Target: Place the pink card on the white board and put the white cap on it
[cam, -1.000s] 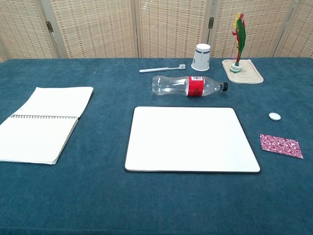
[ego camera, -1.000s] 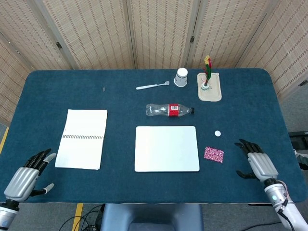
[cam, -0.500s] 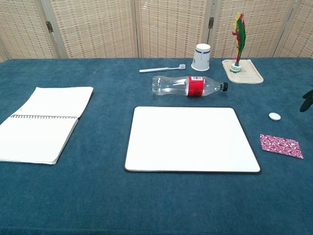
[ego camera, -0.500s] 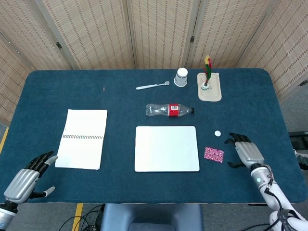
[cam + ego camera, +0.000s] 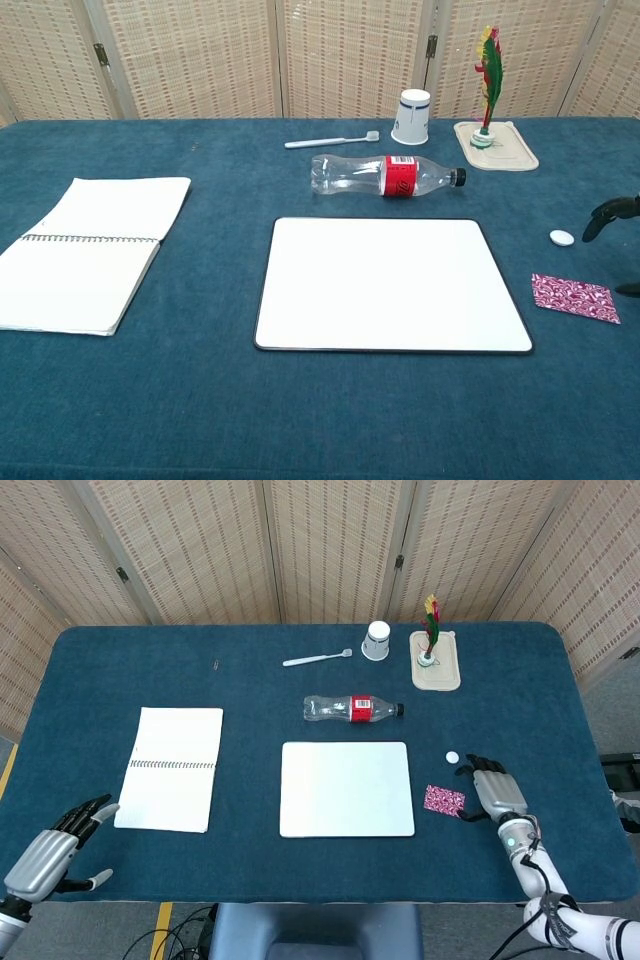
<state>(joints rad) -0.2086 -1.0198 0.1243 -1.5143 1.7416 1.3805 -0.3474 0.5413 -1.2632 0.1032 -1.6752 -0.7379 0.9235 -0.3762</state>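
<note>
Noted pink card [image 5: 444,801] flat on cloth, lower right, just beside white board [image 5: 347,788] — unplaced. Right hand [image 5: 491,792] near it, fingers spread, empty. Judged thin, light, flexible — best pinched at an edge.

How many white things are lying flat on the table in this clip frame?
4: the white board at centre, the open notebook to its left, the white cap off the board's right edge, and the toothbrush behind the bottle. None looks hidden.
</note>
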